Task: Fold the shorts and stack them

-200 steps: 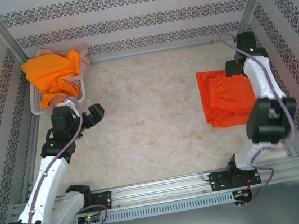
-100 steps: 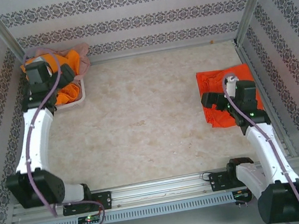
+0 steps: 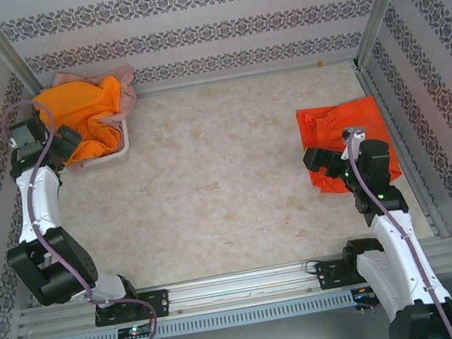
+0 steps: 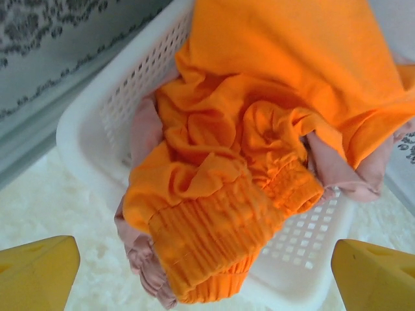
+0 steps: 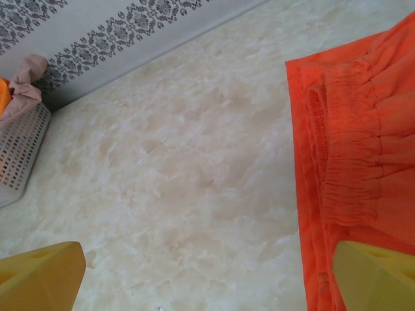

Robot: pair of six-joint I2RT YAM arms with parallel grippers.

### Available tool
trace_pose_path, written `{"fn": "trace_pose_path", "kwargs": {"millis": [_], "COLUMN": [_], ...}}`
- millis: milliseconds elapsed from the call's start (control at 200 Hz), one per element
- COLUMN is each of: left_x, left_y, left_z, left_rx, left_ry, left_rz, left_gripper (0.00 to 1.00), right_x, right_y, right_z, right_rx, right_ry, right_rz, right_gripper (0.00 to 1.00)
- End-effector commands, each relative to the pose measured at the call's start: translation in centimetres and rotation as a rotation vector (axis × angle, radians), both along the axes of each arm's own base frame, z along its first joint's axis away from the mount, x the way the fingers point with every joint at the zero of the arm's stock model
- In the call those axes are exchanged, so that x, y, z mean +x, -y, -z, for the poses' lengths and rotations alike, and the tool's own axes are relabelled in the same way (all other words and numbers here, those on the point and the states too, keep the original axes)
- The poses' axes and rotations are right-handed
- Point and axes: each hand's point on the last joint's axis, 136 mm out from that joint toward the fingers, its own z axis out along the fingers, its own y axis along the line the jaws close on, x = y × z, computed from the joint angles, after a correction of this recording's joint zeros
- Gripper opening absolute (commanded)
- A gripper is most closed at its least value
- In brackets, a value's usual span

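The red-orange shorts [image 3: 344,129] lie spread on the desk [image 3: 216,162] at about 3 o'clock in the overhead view, close to the right wall. Their gathered waistband runs down the left part of the cloth in the right wrist view. The bright orange shorts [image 3: 80,115] are heaped in the white mesh basket [image 3: 119,148] at about 10 o'clock, in the far left corner. The dusty pink shorts [image 3: 124,95] lie under them and spill over the basket's far rim. In the left wrist view the orange ribbed waistband hangs over the near rim, with pink cloth showing beneath it.

The left claw [image 3: 66,145] sits at the basket's 9 o'clock side and points across the pile. Its yellow fingers [image 4: 35,272] stand wide apart with nothing between them. The right claw [image 3: 318,163] hovers over the middle of the left edge of the red-orange shorts, at their 9 o'clock. Its fingers [image 5: 39,275] are also spread wide and grip nothing.

A second ago the left arm was bent over the desk at the basket's 5 o'clock; since then it has swung over the basket to the left wall. The right arm reached past the far side of the red-orange shorts then and has drawn back to their left edge. All the shorts and the basket lie where they did.
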Motion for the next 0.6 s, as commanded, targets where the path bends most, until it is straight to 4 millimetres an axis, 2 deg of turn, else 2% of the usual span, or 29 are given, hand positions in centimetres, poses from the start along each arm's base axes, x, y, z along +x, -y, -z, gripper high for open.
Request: {"fn": "trace_pose_path", "kwargs": {"millis": [0, 215, 400, 594], "left_x": [0.5, 1.0, 1.7, 2.5], "left_y": [-0.2, -0.8, -0.7, -0.6], "left_z": [-0.5, 1.0, 2.3, 3.0], "left_rx": [-0.09, -0.198, -0.269, -0.325], "left_ry": [0.075, 0.105, 0.092, 0.093], "left_rz": [-0.016, -0.032, -0.042, -0.047], "left_gripper": [1.0, 0.95, 0.83, 0.66], "right_x": [0.2, 0.0, -0.1, -0.1], "right_y": [-0.3, -0.4, -0.4, -0.3], "right_z": [-0.3, 0.0, 0.4, 0.4], "right_rx": [0.018, 0.023, 0.029, 0.025], "right_ry": [0.02, 0.007, 0.003, 0.0], "right_rz": [-0.005, -0.008, -0.005, -0.001], "right_gripper": [0.98, 0.98, 0.98, 0.98]}}
